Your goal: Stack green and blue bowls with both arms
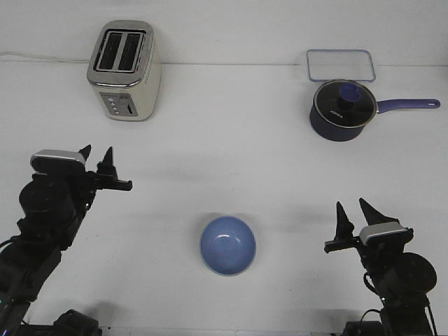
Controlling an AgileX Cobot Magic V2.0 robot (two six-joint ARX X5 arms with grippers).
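Front view, only cam available. White tabletop (231, 140). Blue bowl (227, 245) sits upright near the front edge, roughly centered btw the two arms, open side up, touching neither arm. A pale green edge shows along its lower rim; can't tell whether that's a second bowl under it. No separate green bowl visible.

Left tool (96, 159) at left, mid-depth: two dark pointed fingers spread apart w/ a clear gap, holding nothing, well apart from the bowl. Left arm runs down to the lower-left corner.

Right tool (355, 213) at right, closer to the front: fingers likewise spread, nothing btw them, off to the bowl's right w/ bare tabletop in btw. Right arm base at lower-right corner.

Far side: silver two-slot toaster (124, 70) at back left, cord trailing left. Dark blue saucepan (341, 110) w/ glass lid at back right, handle pointing right. Clear rectangular container (340, 65) w/ blue rim just behind the saucepan.
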